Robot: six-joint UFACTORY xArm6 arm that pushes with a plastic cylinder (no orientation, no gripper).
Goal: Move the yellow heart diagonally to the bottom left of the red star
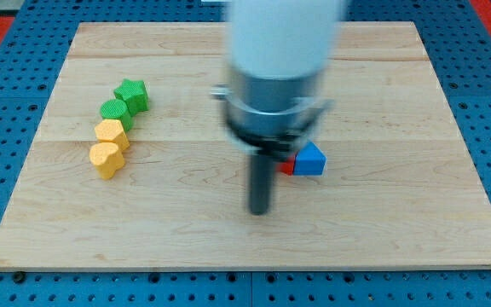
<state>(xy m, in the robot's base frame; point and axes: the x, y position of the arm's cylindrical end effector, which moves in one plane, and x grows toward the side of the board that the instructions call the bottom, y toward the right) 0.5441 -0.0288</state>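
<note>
The yellow heart (106,159) lies at the view's left, lowest in a short chain of blocks. A yellow hexagon (111,134) touches it from above. A small piece of a red block (287,166) shows beside a blue block (309,159) near the middle; the arm hides most of it, so its star shape cannot be made out. My tip (259,211) moves low over the board just below and left of the red and blue blocks, far to the right of the yellow heart.
A green round block (114,110) and a green star (132,94) continue the chain up and right from the yellow hexagon. The wooden board (399,230) lies on a blue pegboard surface. The arm's white and grey body (275,68) covers the board's upper middle.
</note>
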